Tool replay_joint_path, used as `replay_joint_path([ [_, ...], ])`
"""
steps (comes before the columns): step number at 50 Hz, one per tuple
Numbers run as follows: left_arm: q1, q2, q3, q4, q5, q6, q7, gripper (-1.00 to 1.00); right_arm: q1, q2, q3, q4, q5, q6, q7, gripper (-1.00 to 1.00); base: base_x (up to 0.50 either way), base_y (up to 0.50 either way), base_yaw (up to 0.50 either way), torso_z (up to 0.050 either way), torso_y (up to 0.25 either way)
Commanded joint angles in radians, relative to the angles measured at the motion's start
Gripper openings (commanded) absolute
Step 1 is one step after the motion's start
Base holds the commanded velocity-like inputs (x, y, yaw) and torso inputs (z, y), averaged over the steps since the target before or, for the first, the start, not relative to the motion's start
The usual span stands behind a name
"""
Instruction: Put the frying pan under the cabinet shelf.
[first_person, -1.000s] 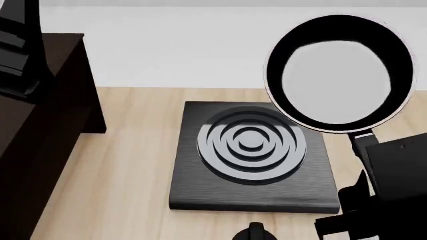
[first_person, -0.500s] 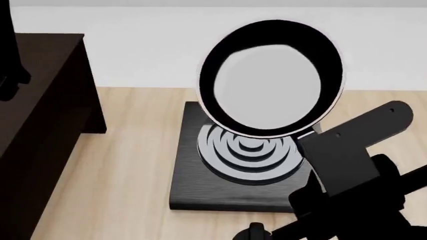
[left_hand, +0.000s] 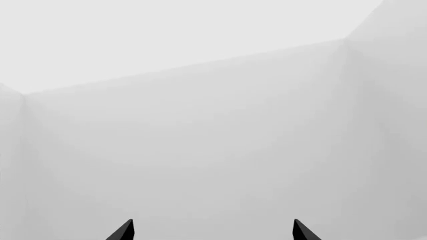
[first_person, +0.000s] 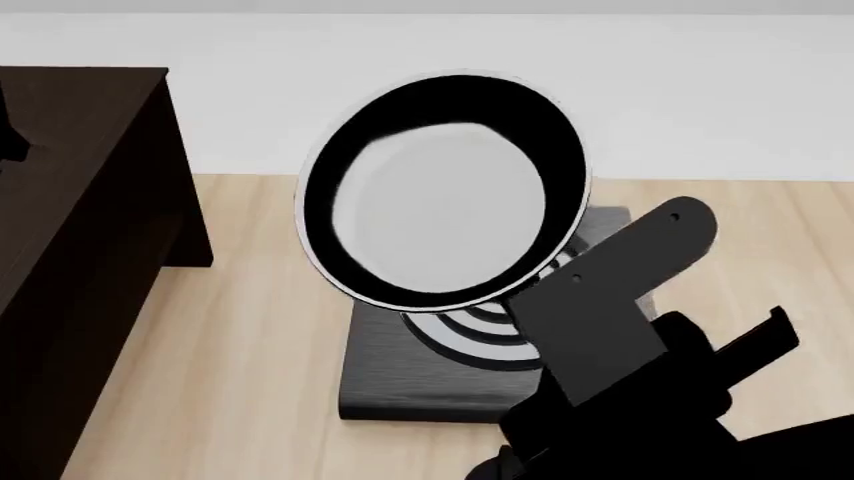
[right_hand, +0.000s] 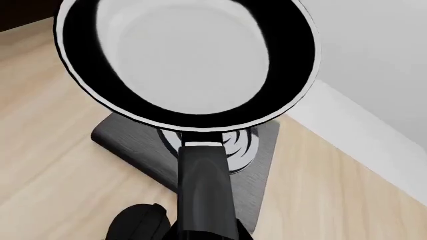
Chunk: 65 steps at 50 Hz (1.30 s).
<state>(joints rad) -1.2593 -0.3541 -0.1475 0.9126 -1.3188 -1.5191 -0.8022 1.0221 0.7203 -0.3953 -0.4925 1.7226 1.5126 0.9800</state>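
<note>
Cabinet shelf (first_person: 80, 250) stands on the tabletop's (first_person: 240, 340) left; the frying pan (first_person: 441, 200) hangs tilted over the ringed black plate (first_person: 400, 385), handle clamped in the right tool (right_hand: 200, 220). Left tool (left_hand: 212, 231) spread wide, empty.

Matte black right arm (first_person: 627, 330) of flat angular plates; pointed black left fingertips (left_hand: 123, 231)

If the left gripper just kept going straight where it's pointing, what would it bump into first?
Probably just the plain white wall. In the left wrist view, the left gripper shows two dark fingertips with only pale wall and a corner line ahead, nothing between them. How far away the wall is cannot be judged.
</note>
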Motion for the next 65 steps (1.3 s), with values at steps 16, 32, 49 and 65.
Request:
replay_joint_path([
  [16, -0.065, -0.065, 0.041, -0.005, -0.128, 0.041, -0.127, 1.00, 0.156, -0.005, -0.144, 0.045, 0.017, -0.007, 0.012, -1.00, 0.00, 0.00, 0.00, 0.005, -0.065],
  [32, -0.093, -0.095, 0.060, -0.020, -0.197, 0.074, -0.190, 1.00, 0.239, -0.013, -0.215, 0.053, 0.104, -0.035, 0.066, -1.00, 0.00, 0.00, 0.00, 0.012, -0.113],
  [49, -0.125, -0.136, 0.081, -0.031, -0.288, 0.110, -0.268, 1.00, 0.321, -0.046, -0.267, 0.059, 0.131, -0.046, 0.061, -1.00, 0.00, 0.00, 0.00, 0.012, -0.095],
  [65, -0.142, -0.170, 0.101, -0.027, -0.344, 0.143, -0.316, 1.00, 0.292, -0.071, -0.295, 0.082, 0.066, -0.061, -0.026, -1.00, 0.00, 0.00, 0.00, 0.012, -0.087],
])
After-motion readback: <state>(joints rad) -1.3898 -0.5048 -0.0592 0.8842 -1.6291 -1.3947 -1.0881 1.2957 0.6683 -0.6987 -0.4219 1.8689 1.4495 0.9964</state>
